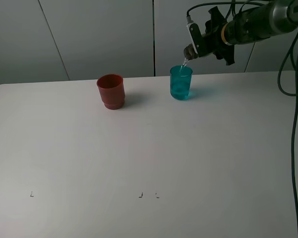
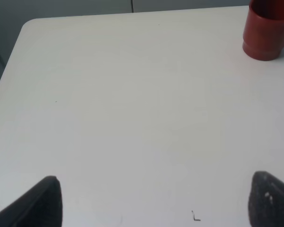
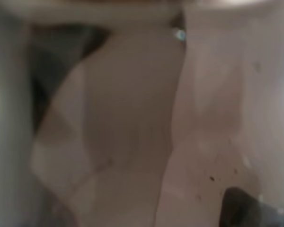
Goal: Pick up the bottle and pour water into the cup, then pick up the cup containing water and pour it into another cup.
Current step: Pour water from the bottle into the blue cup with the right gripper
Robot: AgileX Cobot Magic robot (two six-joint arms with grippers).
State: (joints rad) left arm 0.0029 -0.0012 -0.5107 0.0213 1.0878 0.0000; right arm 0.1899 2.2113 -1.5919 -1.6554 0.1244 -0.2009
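**Desk:** What sits closest?
**Photographer:** The left claw (image 2: 154, 202), prongs spread wide with nothing between them, over bare white counter (image 1: 149, 163) well to the camera's side of the teal tumbler (image 1: 181, 83).
**Desk:** Beyond it?
**Photographer:** The red-brown cup (image 1: 111, 91), upright, well left of the tumbler in the high view.
**Desk:** And the bottle?
**Photographer:** The bottle (image 1: 188, 51) is tipped just above the tumbler's rim, a thin stream (image 1: 183, 65) falling in. The right claw (image 1: 201, 42) is clamped tight around it.

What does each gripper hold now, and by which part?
Right gripper: the bottle, by its body, neck free. Left gripper: nothing.
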